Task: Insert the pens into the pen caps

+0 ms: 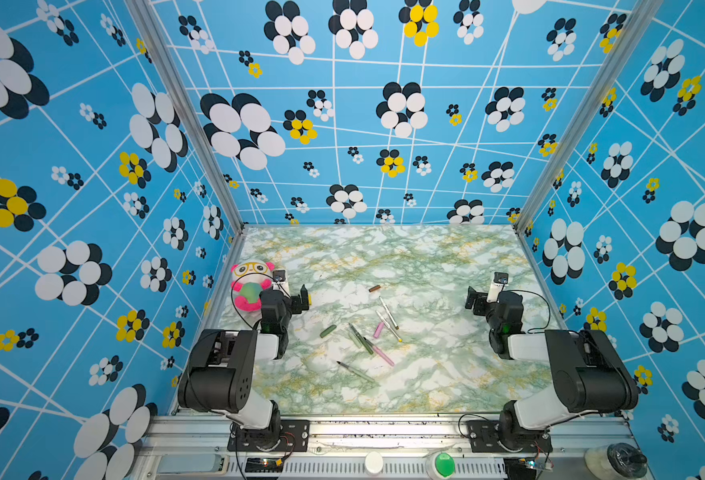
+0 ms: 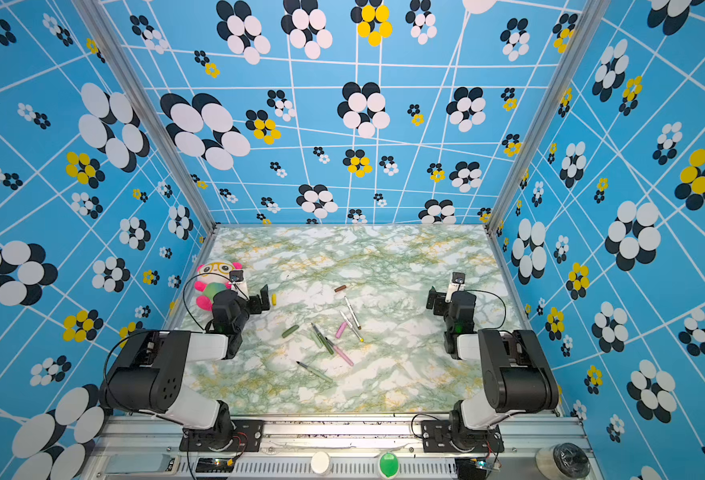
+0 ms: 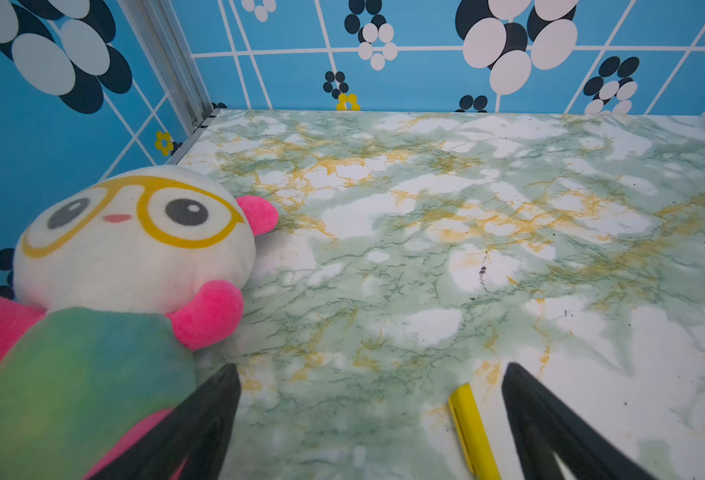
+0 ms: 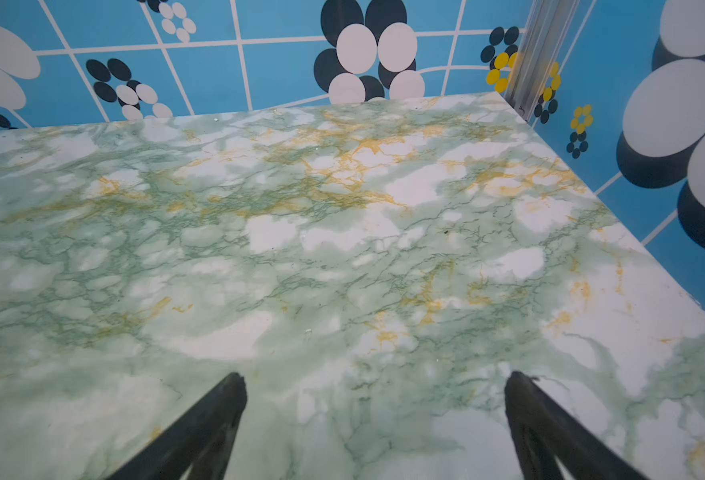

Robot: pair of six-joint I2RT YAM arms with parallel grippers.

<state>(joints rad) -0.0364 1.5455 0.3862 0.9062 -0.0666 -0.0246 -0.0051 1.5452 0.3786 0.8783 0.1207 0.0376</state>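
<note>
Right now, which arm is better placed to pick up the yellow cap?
Left. The left pincer, open, hangs right by the yellow cap, seen between its fingers in the wrist view; the right pincer, also open, faces only table.

no readable text anywhere
the pens [image 1: 384,355], pen caps [image 1: 327,331], plush toy [image 1: 250,287], flowered walls [image 1: 93,137] and marbled counter [image 1: 425,257] show no letters, numbers or brand marks that can be made out.

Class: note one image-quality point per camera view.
In both top views, wide-angle distortion makes the straight corner post lean; light is even, shadows faint. In the left wrist view, the plush toy is soft-focus, the yellow cap sharper. In the right wrist view, the right gripper looks dark, soft-edged.
</note>
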